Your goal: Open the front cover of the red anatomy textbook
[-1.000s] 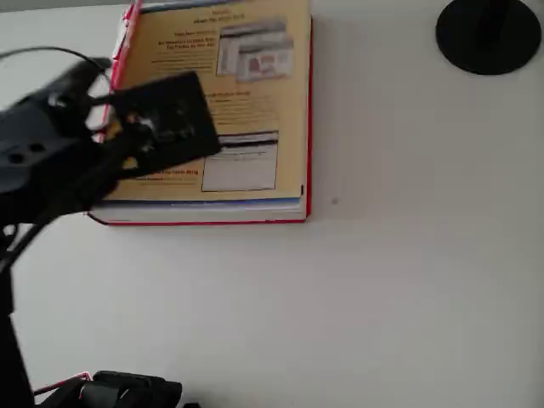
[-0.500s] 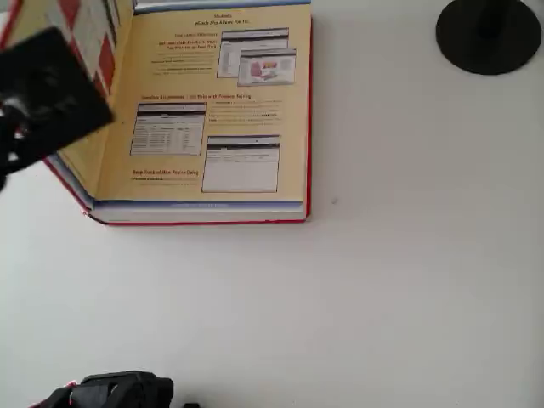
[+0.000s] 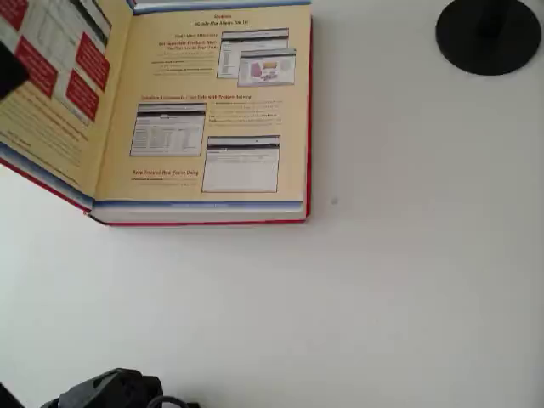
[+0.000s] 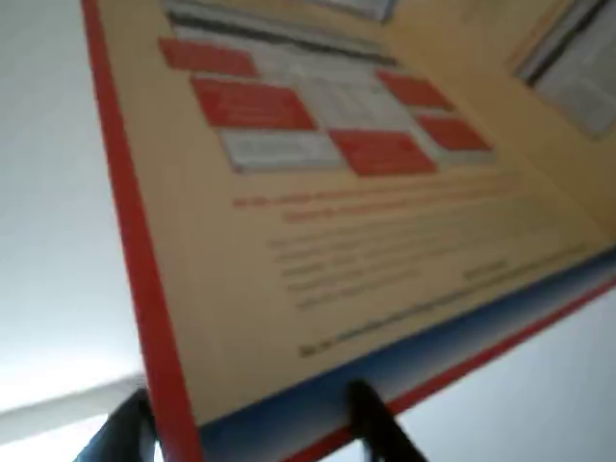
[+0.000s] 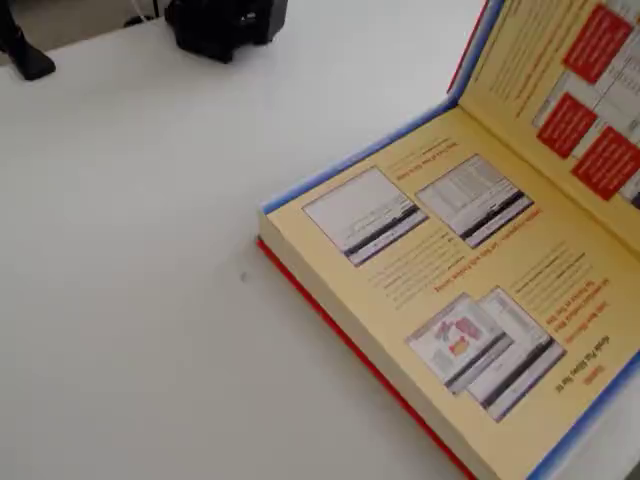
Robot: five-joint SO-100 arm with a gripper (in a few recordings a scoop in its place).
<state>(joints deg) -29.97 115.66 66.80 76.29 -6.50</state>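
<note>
Overhead view: the red anatomy textbook point(image 3: 204, 119) lies flat on the white bench point(image 3: 382, 280), upper left of centre, with its spine side toward the left of the picture. The front cover point(image 3: 51, 93) is swung well past upright and leans out to the left, its cream-yellow inner face with red boxes turned up to the camera. The facing endpaper is fully exposed. A black round disc point(image 3: 489, 34) stands well apart at the upper right.

Wrist view: the front cover point(image 4: 318, 221) slopes across the frame just above the hand point(image 4: 250, 423). Two dark fingers point(image 4: 380, 428) sit at the cover's lower edge, one on each side of its red border. Whether they pinch the board or merely stand beside it cannot be told (the frame is blurred and cuts the fingers off).

Fixed view: the front cover point(image 5: 570, 80) rises at an angle from the hinge line, not yet laid flat on the bench.

Governing relation: the cover's free edge lies directly at the hand, and the hinge axis runs along the book's long left side. Judged from this, the cover is open in effect; any remaining travel is outward and down, away from the hinge.
</note>
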